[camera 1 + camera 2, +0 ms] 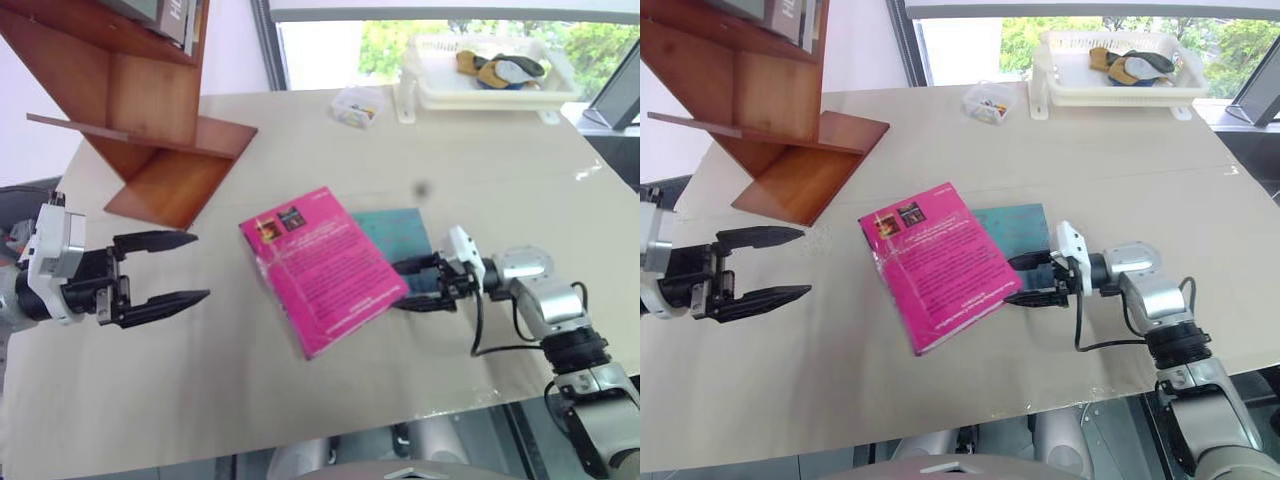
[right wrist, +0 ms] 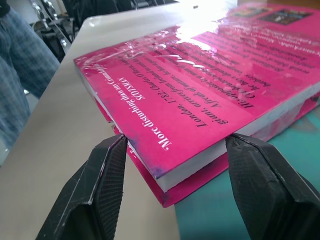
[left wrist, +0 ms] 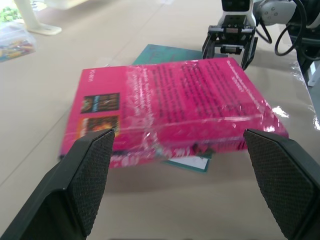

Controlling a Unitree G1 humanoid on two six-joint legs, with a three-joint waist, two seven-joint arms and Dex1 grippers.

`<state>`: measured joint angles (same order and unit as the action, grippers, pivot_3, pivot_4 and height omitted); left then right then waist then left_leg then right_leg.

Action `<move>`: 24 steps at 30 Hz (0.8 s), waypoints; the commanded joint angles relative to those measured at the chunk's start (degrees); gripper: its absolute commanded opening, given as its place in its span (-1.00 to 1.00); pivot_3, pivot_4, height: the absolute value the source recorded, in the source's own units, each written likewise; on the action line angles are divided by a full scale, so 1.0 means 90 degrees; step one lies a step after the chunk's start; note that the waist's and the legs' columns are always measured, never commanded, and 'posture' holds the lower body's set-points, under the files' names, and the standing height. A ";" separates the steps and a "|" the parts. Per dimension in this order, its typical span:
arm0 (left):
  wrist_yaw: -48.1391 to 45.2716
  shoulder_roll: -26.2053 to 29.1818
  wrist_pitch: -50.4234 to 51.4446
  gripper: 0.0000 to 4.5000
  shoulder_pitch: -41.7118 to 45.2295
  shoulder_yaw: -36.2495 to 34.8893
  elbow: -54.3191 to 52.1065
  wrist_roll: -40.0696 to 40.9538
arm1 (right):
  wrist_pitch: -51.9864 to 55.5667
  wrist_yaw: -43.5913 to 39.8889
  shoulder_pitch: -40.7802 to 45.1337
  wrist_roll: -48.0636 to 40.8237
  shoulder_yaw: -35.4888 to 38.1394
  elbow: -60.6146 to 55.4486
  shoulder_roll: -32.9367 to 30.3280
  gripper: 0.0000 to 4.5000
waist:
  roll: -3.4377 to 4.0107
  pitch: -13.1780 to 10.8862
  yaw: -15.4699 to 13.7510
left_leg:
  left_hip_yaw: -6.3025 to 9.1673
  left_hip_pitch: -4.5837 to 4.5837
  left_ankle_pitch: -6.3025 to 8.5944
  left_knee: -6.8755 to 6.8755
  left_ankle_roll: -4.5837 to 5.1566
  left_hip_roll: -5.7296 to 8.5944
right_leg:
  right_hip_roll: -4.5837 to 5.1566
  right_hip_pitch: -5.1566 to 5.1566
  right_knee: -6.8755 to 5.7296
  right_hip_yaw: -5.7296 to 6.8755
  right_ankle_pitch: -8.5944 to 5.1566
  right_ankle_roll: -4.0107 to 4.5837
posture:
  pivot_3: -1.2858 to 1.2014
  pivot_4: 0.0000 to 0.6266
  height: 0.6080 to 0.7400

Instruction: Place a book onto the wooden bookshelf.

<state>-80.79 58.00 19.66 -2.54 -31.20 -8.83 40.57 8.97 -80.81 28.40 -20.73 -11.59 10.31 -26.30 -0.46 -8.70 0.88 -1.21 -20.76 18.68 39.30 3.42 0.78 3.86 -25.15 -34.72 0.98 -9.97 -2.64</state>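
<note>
The pink book (image 1: 325,265) lies back cover up in the middle of the table, its right part resting on a teal book (image 1: 400,232). My right gripper (image 1: 397,285) is level at the book's right edge and open, its two fingers (image 2: 107,170) standing either side of the book's near corner. My left gripper (image 1: 200,266) hovers open left of the book, pointing at it with a gap between them. The wooden bookshelf (image 1: 150,100) stands at the table's far left, its slanted boards and thin ledge facing the table.
Grey books (image 1: 170,15) lean in the bookshelf's upper part. A white tray (image 1: 480,100) with small items stands at the far right, a small clear box (image 1: 358,105) beside it. A person in jeans (image 2: 20,60) is beyond the table edge.
</note>
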 commanded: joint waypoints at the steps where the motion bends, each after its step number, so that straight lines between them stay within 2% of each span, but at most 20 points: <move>1: 0.0028 0.0009 -0.0039 0.99 0.0064 -0.0100 -0.0161 0.0046 | -0.0047 0.0062 0.0264 0.0007 0.0020 -0.0039 0.0070 0.40 | 0.0000 0.0000 -0.0003 | 0.0000 0.0000 0.0000 0.0000 0.0000 0.0000 | 0.0000 0.0000 0.0000 0.0000 0.0000 0.0000 | 0.03 -0.52 1.00; 8: 0.0278 -0.0211 0.0223 0.99 0.0151 -0.0162 -0.0214 0.0366 | -0.0075 0.0050 0.0496 0.0073 0.0037 0.0200 0.0140 0.40 | 0.0001 -0.0002 -0.0014 | 0.0002 -0.0001 0.0000 0.0000 0.0000 0.0001 | 0.0002 0.0000 0.0001 0.0003 0.0000 0.0000 | 0.03 -0.52 1.00; 14: 0.0806 -0.0663 0.0515 0.99 -0.0222 -0.0145 -0.0259 0.0404 | 0.0073 -0.0048 0.0112 0.0020 0.0210 -0.0040 -0.0390 0.40 | 0.0002 -0.0002 -0.0016 | 0.0003 -0.0003 0.0001 -0.0001 0.0000 0.0003 | 0.0009 0.0001 0.0003 0.0009 0.0000 0.0000 | 0.03 -0.52 1.00; 19: 0.1514 -0.1115 0.1245 0.99 -0.0218 -0.0329 -0.0207 0.1013 | 0.0371 -0.0100 -0.0286 -0.0135 0.0457 -0.0480 -0.1027 0.40 | 0.0001 -0.0003 -0.0018 | 0.0005 -0.0004 0.0000 0.0002 0.0000 0.0002 | 0.0012 0.0000 0.0000 0.0012 0.0000 0.0000 | 0.03 -0.52 1.00; 22: 0.2344 -0.1146 0.2487 0.99 -0.0339 -0.0469 -0.0182 0.1733 | 0.0789 -0.0263 -0.0484 -0.0435 0.0751 -0.0958 -0.1640 0.40 | 0.0000 -0.0003 -0.0019 | 0.0005 -0.0001 0.0000 0.0004 0.0000 0.0002 | 0.0016 0.0001 -0.0004 0.0010 0.0001 0.0000 | 0.03 -0.52 1.00; 24: 0.2550 -0.1161 0.3021 0.99 -0.0515 -0.0394 -0.0018 0.1908 | 0.1519 -0.0463 -0.0656 -0.0823 0.1052 -0.1438 -0.2331 0.40 | 0.0003 -0.0005 -0.0022 | 0.0006 0.0002 0.0001 0.0004 0.0001 0.0002 | 0.0017 0.0002 -0.0004 0.0008 0.0000 -0.0001 | 0.03 -0.52 1.00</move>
<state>-59.68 47.58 43.00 -6.10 -33.55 -9.46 55.31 17.94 -82.92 22.96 -24.27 -6.20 2.16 -43.50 -0.43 -8.74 0.68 -1.15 -20.76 18.69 39.33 3.43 0.80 4.02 -25.13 -34.76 1.05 -9.96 -2.64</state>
